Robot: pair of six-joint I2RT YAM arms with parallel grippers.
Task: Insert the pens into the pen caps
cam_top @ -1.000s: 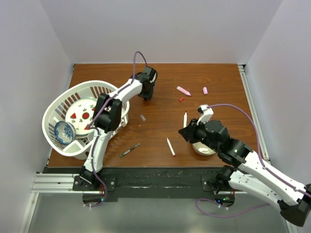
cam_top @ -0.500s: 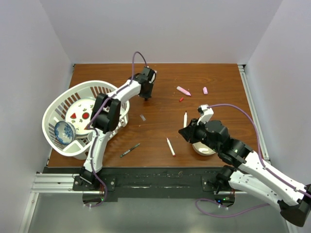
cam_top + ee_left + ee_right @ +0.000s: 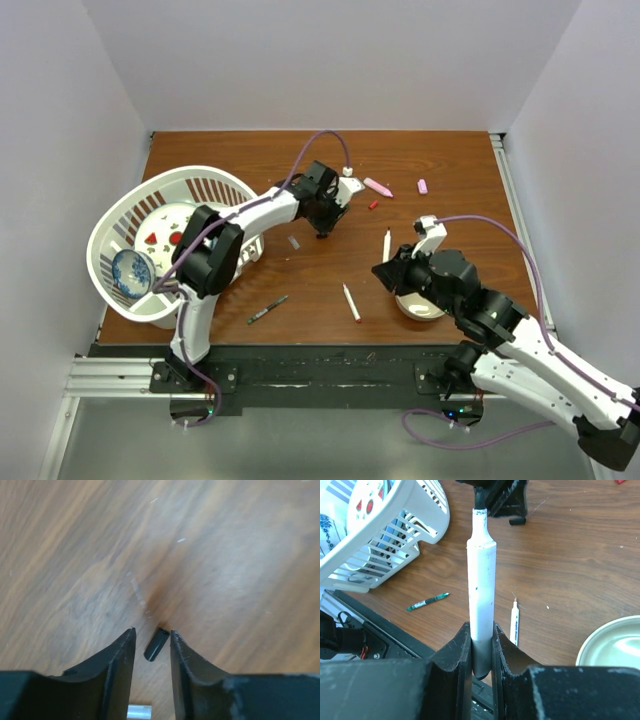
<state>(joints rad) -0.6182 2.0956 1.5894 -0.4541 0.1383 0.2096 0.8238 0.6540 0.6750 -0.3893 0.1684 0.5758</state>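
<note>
Fingers (image 3: pixel 452 655) of the right gripper (image 3: pixel 481 625) are clamped on the rear end of a white pen (image 3: pixel 481 580), whose tip points away toward 12 o'clock. Seen from above, this gripper sits at 3 o'clock of the table (image 3: pixel 450 160) centre, just past a pale bowl (image 3: pixel 415 312) that its arm partly covers. At 5 o'clock of centre a second white pen (image 3: pixel 350 302) lies loose on the wood, and at 7 o'clock lies a thin dark pen (image 3: pixel 268 309). A white basket (image 3: pixel 110 225) holding dishes fills the 9 o'clock side.

Near the centre the left gripper (image 3: pixel 152 630) points down. Its fingers (image 3: pixel 120 665) are narrowly parted and pinch a black cap (image 3: pixel 156 645), which sits tilted between their tips. Cap and held pen tip stand apart, the pen at 3 o'clock of the cap.

Farther off, at 2 o'clock of the left gripper, lies a red cap (image 3: pixel 373 204). A pink pen (image 3: pixel 377 187) lies just beyond it at 12 o'clock, and a pink cap (image 3: pixel 422 186) lies at 3 o'clock of that pen.
</note>
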